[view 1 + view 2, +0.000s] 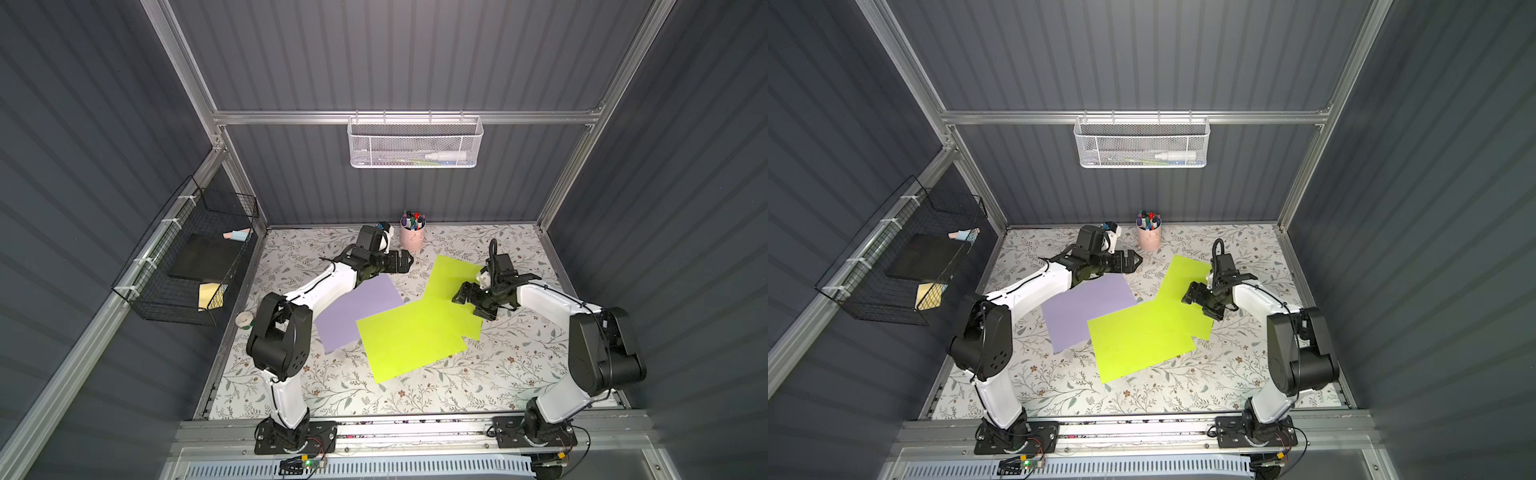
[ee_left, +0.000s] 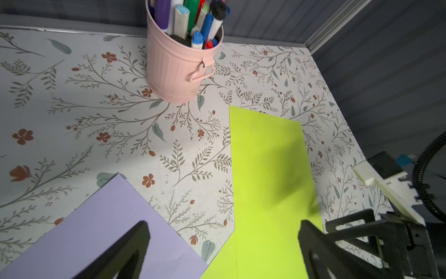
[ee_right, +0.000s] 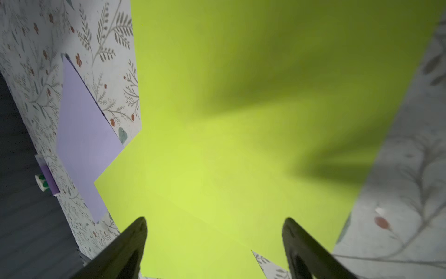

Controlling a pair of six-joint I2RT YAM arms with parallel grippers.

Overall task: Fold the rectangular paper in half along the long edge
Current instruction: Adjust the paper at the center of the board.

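Observation:
Three rectangular paper sheets lie flat on the floral table. A lime sheet (image 1: 411, 338) (image 1: 1142, 336) is nearest the front. It overlaps a second lime sheet (image 1: 451, 274) (image 2: 268, 169) (image 3: 265, 72) behind it and the edge of a lilac sheet (image 1: 359, 309) (image 1: 1088, 307) (image 2: 96, 229) (image 3: 82, 130). My right gripper (image 1: 471, 305) (image 1: 1202, 305) (image 3: 215, 220) hovers open over the lime sheets where they overlap, with nothing between its fingers. My left gripper (image 1: 405, 262) (image 1: 1136, 259) (image 2: 223, 225) stands open above the table beyond the lilac sheet's far corner, also empty.
A pink bucket of markers (image 1: 412, 239) (image 2: 178, 70) stands at the back, close to my left gripper. A tape roll (image 1: 245, 319) sits at the table's left edge. A black wire basket (image 1: 187, 257) hangs on the left wall and a white mesh basket (image 1: 415, 143) on the back wall.

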